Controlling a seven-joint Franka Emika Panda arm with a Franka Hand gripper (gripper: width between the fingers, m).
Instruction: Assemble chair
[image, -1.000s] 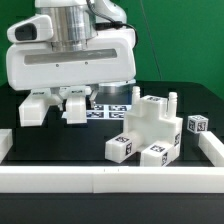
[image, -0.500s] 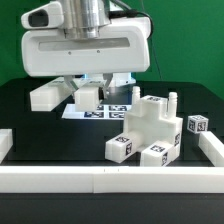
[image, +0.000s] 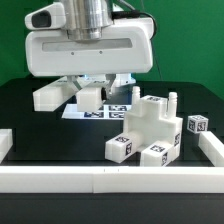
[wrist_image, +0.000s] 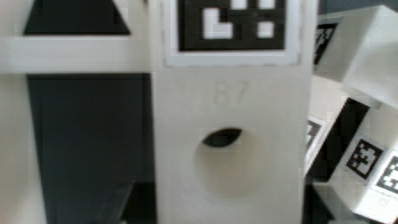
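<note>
Claw (image: 88, 86) clamped tight on a white part (image: 48, 96). Carry it level to the assembly (image: 150, 128), and line up the hole (wrist_image: 221, 139).

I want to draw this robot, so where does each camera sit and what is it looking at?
Exterior view: sits off the arm, low down, facing the end effector, the white chair part it holds, the marker board and the joined chair blocks.
Wrist view: rides on the wrist, close on a tagged white chair part; the gripper's fingertips show at the bottom edge.
Shared: apparently that same part.
</note>
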